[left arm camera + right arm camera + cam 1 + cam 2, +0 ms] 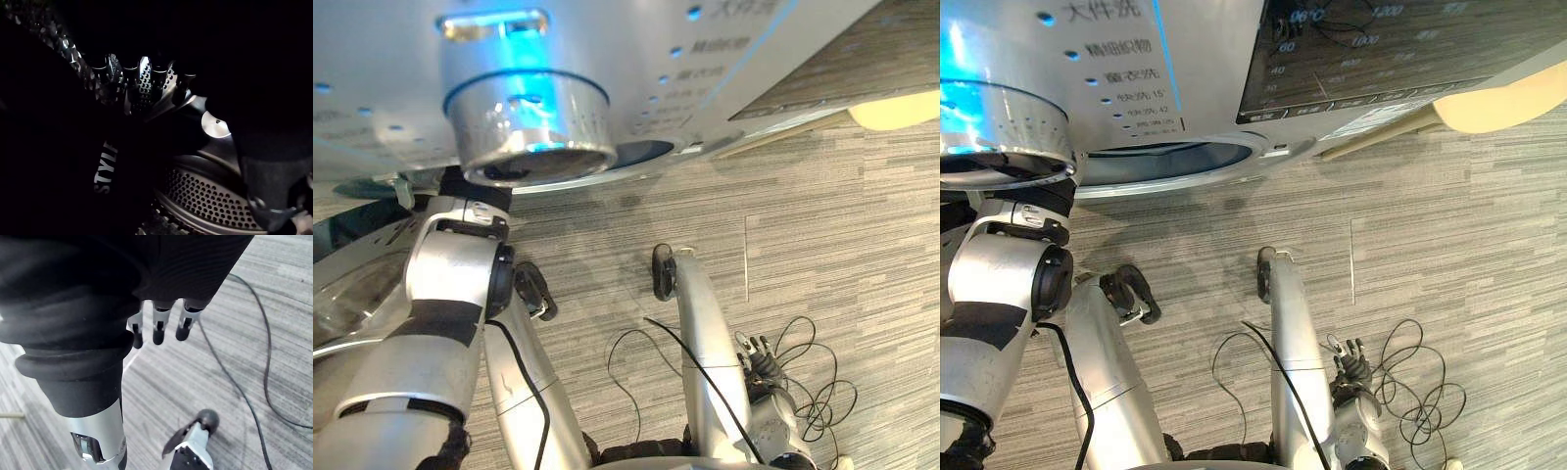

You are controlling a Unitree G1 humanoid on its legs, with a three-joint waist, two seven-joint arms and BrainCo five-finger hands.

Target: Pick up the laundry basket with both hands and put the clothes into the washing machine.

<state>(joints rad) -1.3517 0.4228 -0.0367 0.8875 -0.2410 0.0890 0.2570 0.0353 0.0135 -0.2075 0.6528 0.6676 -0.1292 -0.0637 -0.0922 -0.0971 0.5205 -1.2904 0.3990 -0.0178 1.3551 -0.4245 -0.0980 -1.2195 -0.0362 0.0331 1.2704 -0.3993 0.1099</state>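
Note:
The washing machine [382, 108] looms close in front of me, its round knob [529, 127] lit blue and its door opening [1175, 157] just below. My left arm reaches into that opening. Inside the dark perforated drum [210, 200], my left hand [142, 81] has its fingers stretched in a row toward the drum wall. A dark garment with white lettering [105, 166] lies in the drum below them, apart from the fingertips. My right hand [759, 357] hangs low at my side above the floor, fingers [157, 328] relaxed and holding nothing.
Grey striped carpet [1449, 255] covers the floor to the right of the machine. A dark display panel [1381, 49] sits on the machine's front. A cream-coloured object [901, 108] shows at the far right edge. The machine's glass door [352, 284] stands at my left.

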